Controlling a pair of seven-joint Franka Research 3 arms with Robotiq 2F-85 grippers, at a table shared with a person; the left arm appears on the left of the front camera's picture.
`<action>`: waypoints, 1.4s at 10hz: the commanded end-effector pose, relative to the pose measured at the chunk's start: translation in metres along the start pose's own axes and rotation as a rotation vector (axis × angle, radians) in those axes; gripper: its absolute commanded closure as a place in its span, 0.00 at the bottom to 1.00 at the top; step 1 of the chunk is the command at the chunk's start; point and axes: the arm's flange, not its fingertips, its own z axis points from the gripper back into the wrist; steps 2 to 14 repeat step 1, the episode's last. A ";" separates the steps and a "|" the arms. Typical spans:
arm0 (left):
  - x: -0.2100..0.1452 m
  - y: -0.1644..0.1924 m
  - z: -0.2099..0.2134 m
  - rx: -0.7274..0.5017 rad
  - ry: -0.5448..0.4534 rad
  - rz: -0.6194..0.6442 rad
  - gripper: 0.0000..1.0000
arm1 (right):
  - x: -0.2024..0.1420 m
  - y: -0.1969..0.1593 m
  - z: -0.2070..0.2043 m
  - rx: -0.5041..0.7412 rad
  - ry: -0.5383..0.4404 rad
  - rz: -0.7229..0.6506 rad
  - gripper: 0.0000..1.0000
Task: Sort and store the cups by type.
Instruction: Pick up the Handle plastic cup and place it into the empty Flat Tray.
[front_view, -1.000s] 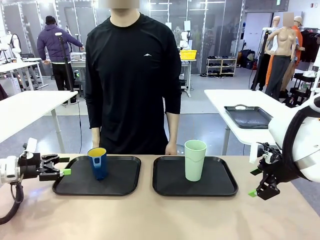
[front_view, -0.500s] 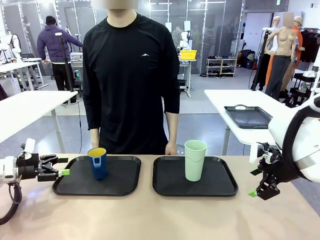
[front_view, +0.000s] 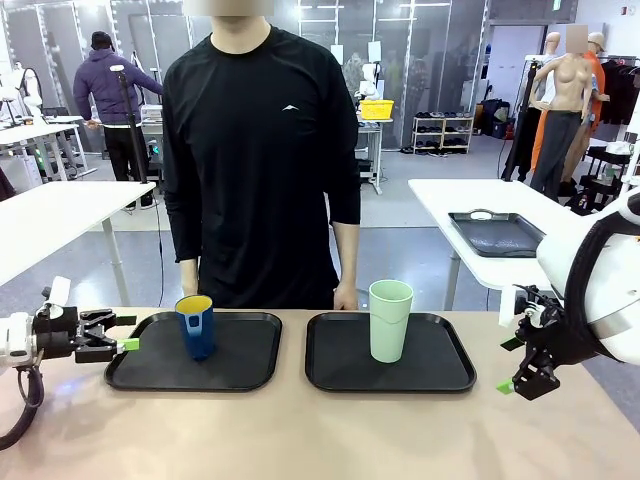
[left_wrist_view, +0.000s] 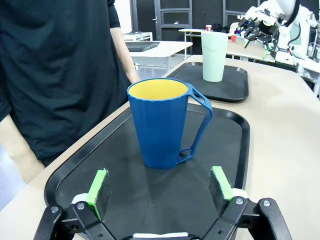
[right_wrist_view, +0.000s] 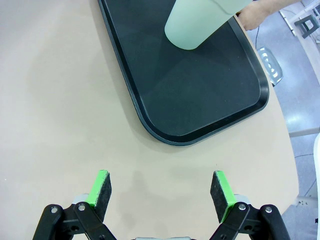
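A dark blue mug (front_view: 195, 326) with a handle and yellow inside stands upright on the left black tray (front_view: 250, 365). A tall mint-green tumbler (front_view: 389, 320) stands on the right black tray (front_view: 440, 370). My left gripper (front_view: 127, 333) is open at the left tray's left edge, pointing at the mug and apart from it. In the left wrist view the mug (left_wrist_view: 162, 125) stands beyond my open left gripper (left_wrist_view: 160, 189), handle to the right. My right gripper (front_view: 509, 365) hangs open, right of the right tray. The right wrist view has the open gripper (right_wrist_view: 160, 192) over bare table, with the tumbler (right_wrist_view: 200, 22) at the top.
A person in a black shirt stands at the far side, one hand (front_view: 345, 297) at the table edge behind the trays. The table (front_view: 320, 430) in front of both trays is bare. The right tray's corner (right_wrist_view: 165, 132) lies just ahead of my right fingers.
My left gripper has stayed in place. The person has shifted a little. Both cups and my right arm stay put.
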 end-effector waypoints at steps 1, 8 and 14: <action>0.001 0.001 -0.001 0.000 -0.002 -0.003 0.00 | 0.000 -0.001 0.000 -0.006 -0.005 -0.005 0.00; 0.001 0.001 -0.001 0.000 -0.002 -0.003 0.00 | 0.000 -0.001 0.000 -0.006 -0.005 -0.005 0.00; 0.001 0.001 -0.001 0.000 -0.002 -0.003 0.00 | 0.000 -0.001 0.000 -0.006 -0.005 -0.005 0.00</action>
